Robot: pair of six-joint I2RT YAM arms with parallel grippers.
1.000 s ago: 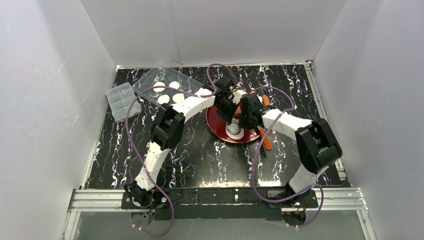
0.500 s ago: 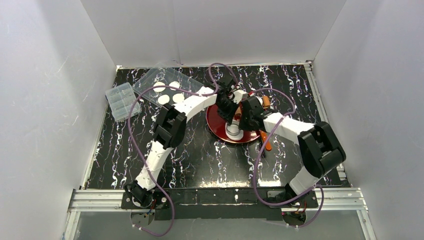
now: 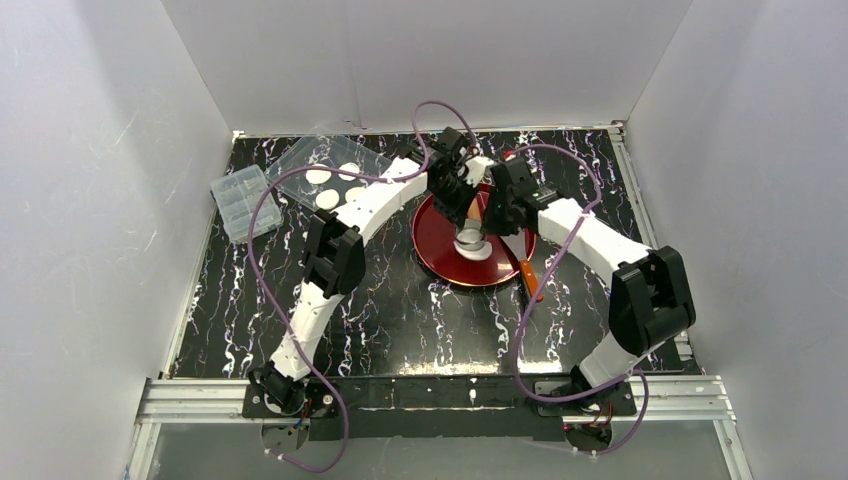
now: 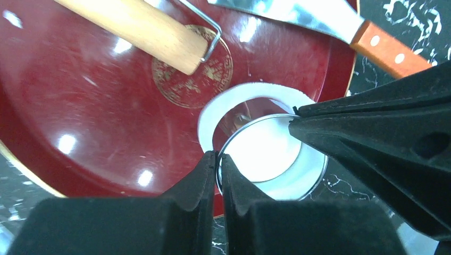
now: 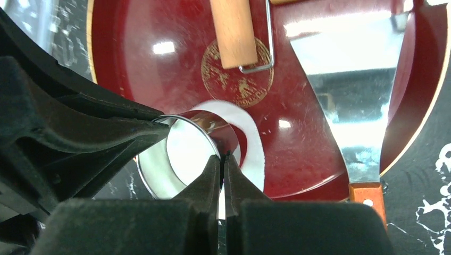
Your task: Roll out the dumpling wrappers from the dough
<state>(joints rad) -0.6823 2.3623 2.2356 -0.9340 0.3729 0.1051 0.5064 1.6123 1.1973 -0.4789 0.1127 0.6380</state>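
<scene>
Now, ring (image 4: 303,183): pinched on opposite rims by both claws, centre of the overhead frame, over the red plate (image 4: 80,106).
Left claw (image 4: 218,156): closed tight on the ring.
Right claw (image 5: 223,159): same.
Dough (image 4: 239,95): crescent scrap on the plate, around the ring; a wrapper (image 4: 260,154) seems lodged inside.
Advice: lift level, together, lest the wrapper tear.
Obstacles: rolling pin (image 4: 138,29), scraper (image 4: 298,16), frame top.

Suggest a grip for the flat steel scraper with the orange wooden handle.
Take the orange wooden handle, not the flat steel blade, which lies flat on the red plate. The handle sticks out past the plate's rim on the robot's right, so come from above there, pinching across its width.
</scene>
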